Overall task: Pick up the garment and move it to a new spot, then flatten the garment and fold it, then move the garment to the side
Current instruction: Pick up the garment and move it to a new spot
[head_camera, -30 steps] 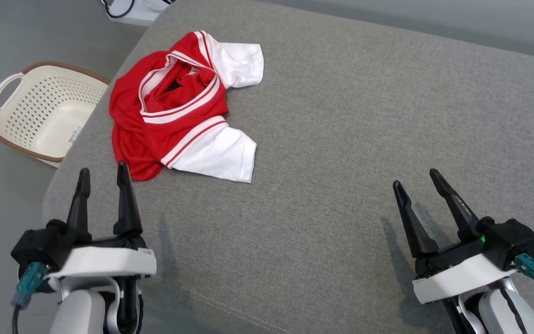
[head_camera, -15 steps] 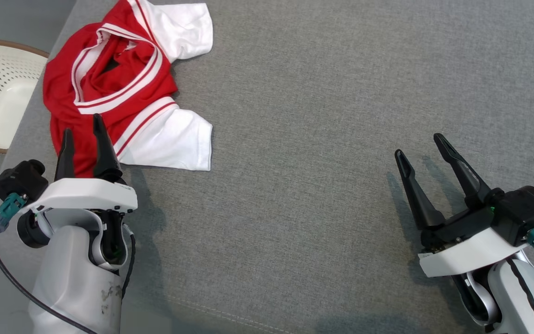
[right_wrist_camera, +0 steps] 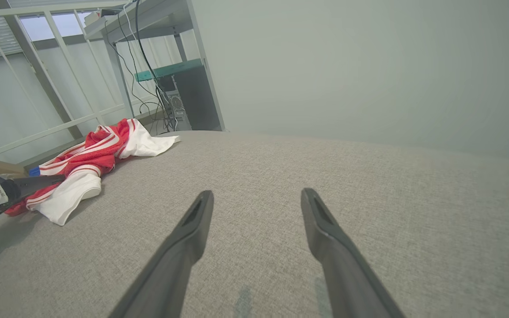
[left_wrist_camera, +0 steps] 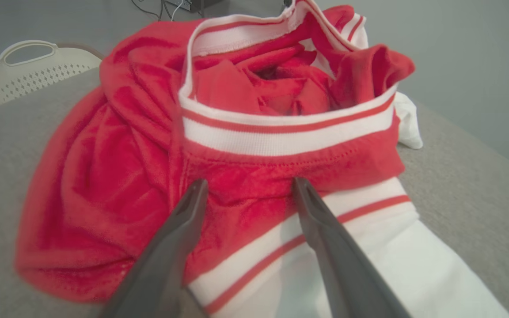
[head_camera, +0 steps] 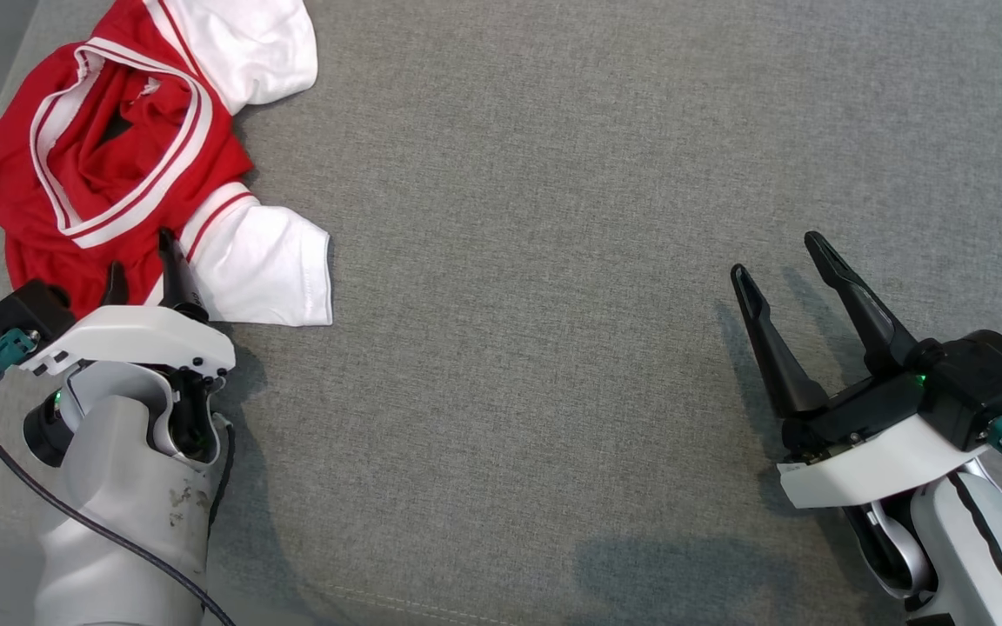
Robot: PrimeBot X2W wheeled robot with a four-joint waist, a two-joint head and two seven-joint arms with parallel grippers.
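Garment: red, with white sleeves and striped trim, crumpled at the far left of the grey cushion. The neck band stands up in a loose ring.

Left gripper: fingers spread, tips over the garment's near edge, one above red cloth and the other by the red-white stripe. Cannot tell if they touch.

Right gripper: fingers spread over bare cushion at near right, well apart from the garment.

Cream perforated basket with a handle sits off the cushion's left edge. Far behind are a metal rack, hanging cables and a dark computer tower.
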